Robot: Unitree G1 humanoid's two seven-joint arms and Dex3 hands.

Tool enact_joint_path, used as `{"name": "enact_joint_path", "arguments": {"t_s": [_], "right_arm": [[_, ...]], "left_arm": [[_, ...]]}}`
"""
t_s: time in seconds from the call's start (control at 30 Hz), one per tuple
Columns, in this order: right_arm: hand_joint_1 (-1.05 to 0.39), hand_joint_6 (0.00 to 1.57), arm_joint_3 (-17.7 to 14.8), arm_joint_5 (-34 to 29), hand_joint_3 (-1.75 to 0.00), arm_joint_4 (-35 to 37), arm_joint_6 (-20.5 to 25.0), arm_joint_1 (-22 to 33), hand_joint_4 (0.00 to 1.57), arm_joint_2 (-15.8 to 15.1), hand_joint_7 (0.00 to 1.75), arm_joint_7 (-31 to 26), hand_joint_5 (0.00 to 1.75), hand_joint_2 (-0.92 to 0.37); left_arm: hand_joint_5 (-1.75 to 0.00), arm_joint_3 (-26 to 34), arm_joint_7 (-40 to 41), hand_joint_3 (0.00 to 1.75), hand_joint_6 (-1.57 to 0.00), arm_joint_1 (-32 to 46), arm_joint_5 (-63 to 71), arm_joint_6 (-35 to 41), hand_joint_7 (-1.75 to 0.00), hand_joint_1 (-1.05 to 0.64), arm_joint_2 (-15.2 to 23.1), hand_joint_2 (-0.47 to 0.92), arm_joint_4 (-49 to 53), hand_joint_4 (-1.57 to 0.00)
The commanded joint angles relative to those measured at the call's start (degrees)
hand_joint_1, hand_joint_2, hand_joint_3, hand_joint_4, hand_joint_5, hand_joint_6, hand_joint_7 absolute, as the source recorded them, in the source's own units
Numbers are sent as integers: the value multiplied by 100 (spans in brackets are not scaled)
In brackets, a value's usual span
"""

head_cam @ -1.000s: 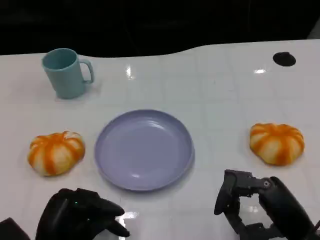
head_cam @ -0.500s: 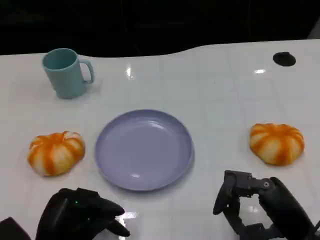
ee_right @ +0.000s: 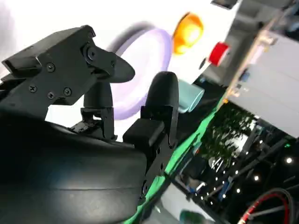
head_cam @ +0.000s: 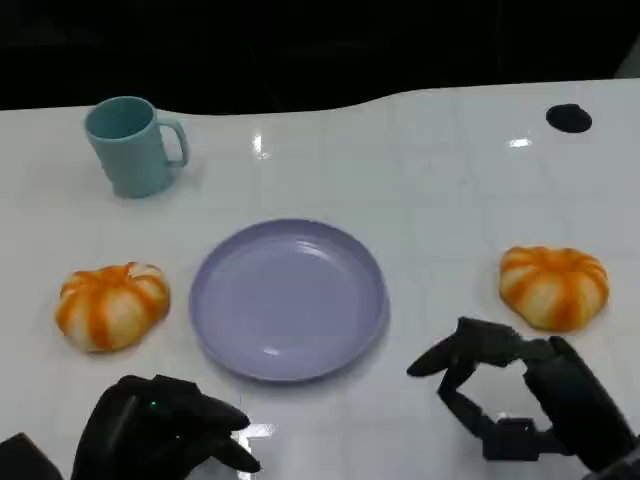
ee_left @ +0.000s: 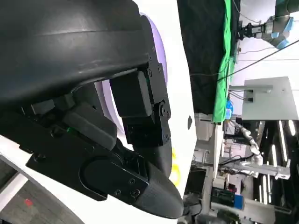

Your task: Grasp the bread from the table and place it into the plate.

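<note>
Our right hand [head_cam: 520, 400], fingers apart and empty, sits at five o'clock of the plate [head_cam: 288, 298]; the bread [head_cam: 553, 286] at three o'clock looks soft, so we'd cup its sides gently.

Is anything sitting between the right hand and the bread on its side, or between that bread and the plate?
Nothing visible. Bare table separates the right hand from the right bread, and the bread from the plate.

At the lower left of the head view we see the matte black, rounded left hand [head_cam: 165, 433] with a tiny green light; at the lower right the black, blocky-fingered right hand [head_cam: 520, 400]; its wrist view shows small screws.
</note>
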Motion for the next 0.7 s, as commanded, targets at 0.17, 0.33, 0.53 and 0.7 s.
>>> {"name": "enact_joint_path", "arguments": {"t_s": [0.17, 0.33, 0.53, 0.7], "right_arm": [[-23, 54, -213, -1586, -36, -30, -310, -330, 35, -506, 45, -1134, 93, -75], [-36, 58, -284, -2450, -9, -319, 41, -567, 33, -879, 26, -1518, 70, -87], [-42, 55, -265, -3092, -3, -865, 993, -724, 22, -1189, 18, -1346, 64, -87], [-46, 55, -59, -3828, 0, -1162, 1700, -845, 18, -1412, 14, -1240, 66, -84]], "left_arm": [[-34, 28, -16, 0, -157, 20, -8, -36, -11, -105, 59, 79, -22, -157], [-34, 15, 16, 0, -157, 31, 30, -32, -11, -105, 53, 79, -22, -157], [-34, 14, 26, 0, -157, 17, 37, -20, -11, -105, 49, 79, -16, -157], [-34, 21, 24, 0, -157, -1, 36, -34, -12, -105, 42, 79, 18, -157]]}}
